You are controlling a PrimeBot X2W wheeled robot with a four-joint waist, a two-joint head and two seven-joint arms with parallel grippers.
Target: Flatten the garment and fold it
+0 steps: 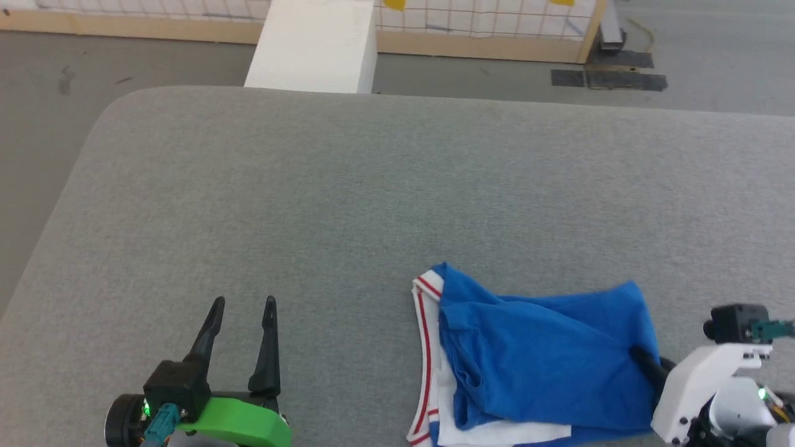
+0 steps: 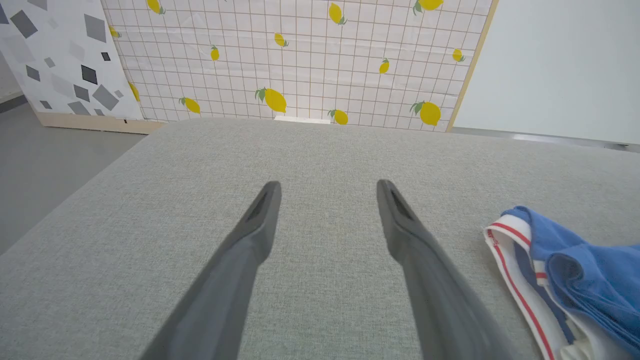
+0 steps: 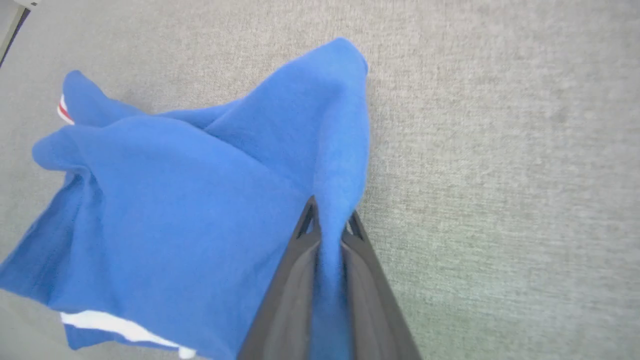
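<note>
The garment [image 1: 534, 354], a royal-blue T-shirt with white, red-striped trim, lies crumpled at the near right of the grey table [image 1: 372, 186]. My right gripper [image 1: 643, 357] is shut on a fold of blue cloth at the garment's right edge; in the right wrist view the garment [image 3: 200, 210] is pinched between the two dark fingers [image 3: 295, 280] of the right gripper [image 3: 331, 222]. My left gripper [image 1: 242, 304] stands open over bare table at the near left, well left of the garment. In the left wrist view the left gripper [image 2: 327, 187] holds nothing, and the garment [image 2: 560, 270] lies to its right.
A white block [image 1: 317, 46] stands beyond the table's far edge. Behind it runs a low wooden-framed panel [image 1: 484, 31] with a grid and lemon print. Grey floor [image 1: 37, 124] lies to the left of the table. Bare table surface spreads across the middle and left.
</note>
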